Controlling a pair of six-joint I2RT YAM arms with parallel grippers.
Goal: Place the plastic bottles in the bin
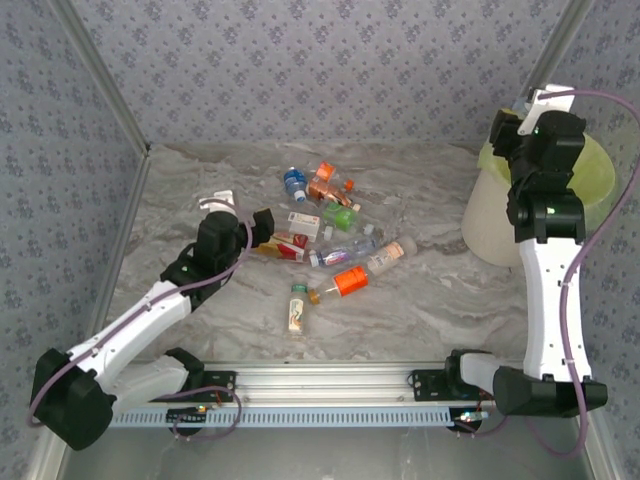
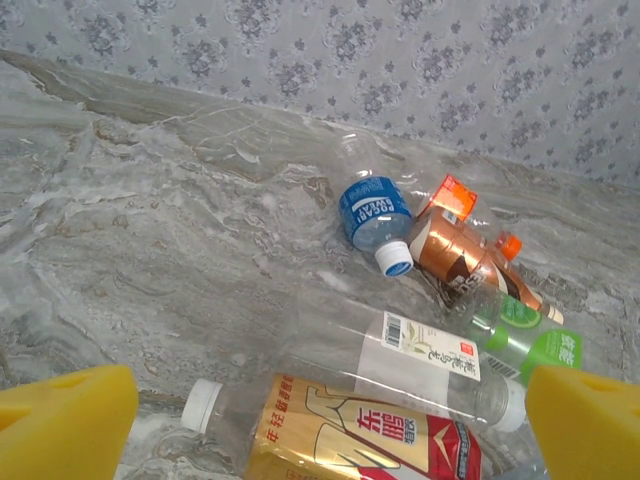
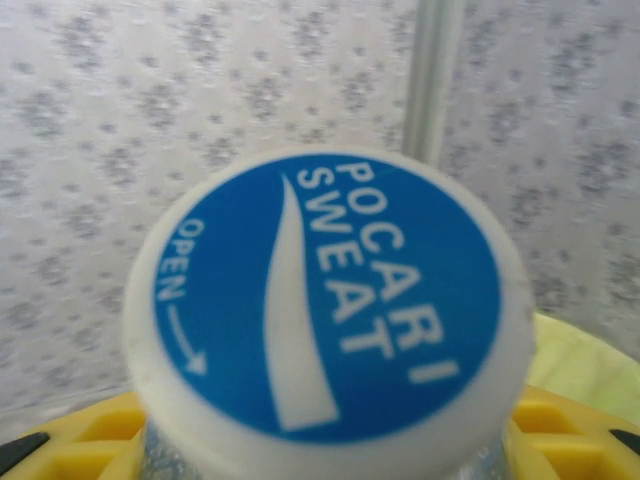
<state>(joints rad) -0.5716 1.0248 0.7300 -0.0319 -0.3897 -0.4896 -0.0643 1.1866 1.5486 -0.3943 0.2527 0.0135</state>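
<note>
Several plastic bottles lie scattered mid-table. My left gripper is open at the pile's left edge. In the left wrist view its yellow fingers flank a gold-and-red labelled bottle with a white cap, and a clear white-labelled bottle lies just beyond. My right gripper hangs high over the bin, shut on a bottle whose blue-and-white Pocari Sweat cap faces the right wrist camera. The bin's lime-green bag shows below.
Farther out lie a blue-labelled bottle, a copper one and a green one. An orange-labelled bottle and a small green-capped one lie nearest the arms. Patterned walls enclose the marble table.
</note>
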